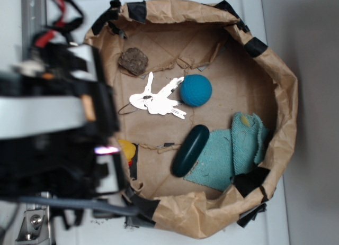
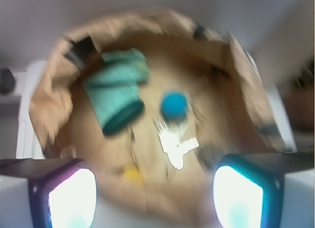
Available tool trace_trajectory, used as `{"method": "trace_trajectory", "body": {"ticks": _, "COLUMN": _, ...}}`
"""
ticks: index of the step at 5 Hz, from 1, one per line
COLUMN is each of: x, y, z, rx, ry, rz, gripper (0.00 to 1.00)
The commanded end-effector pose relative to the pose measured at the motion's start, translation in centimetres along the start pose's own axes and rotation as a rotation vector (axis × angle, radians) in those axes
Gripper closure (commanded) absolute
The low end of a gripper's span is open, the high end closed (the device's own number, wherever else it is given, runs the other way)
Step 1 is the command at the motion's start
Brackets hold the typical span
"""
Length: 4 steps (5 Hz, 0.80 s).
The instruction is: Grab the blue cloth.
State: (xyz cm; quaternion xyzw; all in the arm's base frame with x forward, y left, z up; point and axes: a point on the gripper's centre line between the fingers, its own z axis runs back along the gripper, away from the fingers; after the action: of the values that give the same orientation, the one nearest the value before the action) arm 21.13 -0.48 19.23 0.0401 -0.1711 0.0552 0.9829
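The blue cloth (image 1: 233, 152) is a light teal terry washcloth, crumpled at the right side of the brown paper basin (image 1: 283, 97). In the blurred wrist view it (image 2: 115, 82) lies at the upper left of the basin. My gripper (image 2: 155, 198) is open and empty, its two lit pads (image 2: 71, 201) wide apart, high above the basin's near rim. In the exterior view the arm (image 1: 58, 128) is a blurred dark mass at the left, far from the cloth; a lit fingertip shows at its right end.
A dark teal oval object (image 1: 189, 150) lies against the cloth's left edge. A round blue ball (image 1: 196, 90), a bunch of keys, a brown rock (image 1: 133, 60) and a yellow object (image 1: 127, 148) lie in the basin. Black tape patches line the rim.
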Motion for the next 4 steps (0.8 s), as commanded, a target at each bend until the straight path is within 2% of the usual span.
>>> {"method": "trace_trajectory", "body": {"ticks": 1, "x": 5.0, "y": -1.8, "z": -9.4, "rx": -0.052, "ry": 0.037, "rz": -0.134, "gripper": 0.00}}
{"method": "trace_trajectory", "body": {"ticks": 2, "x": 5.7, "y": -2.0, "z": -13.1, "rx": -0.031, "ry": 0.057, "rz": -0.188, "gripper": 0.00}}
{"method": "trace_trajectory", "body": {"ticks": 4, "x": 5.6, "y": -4.1, "z": -17.1, "rx": -0.093, "ry": 0.013, "rz": -0.285, "gripper": 0.00}}
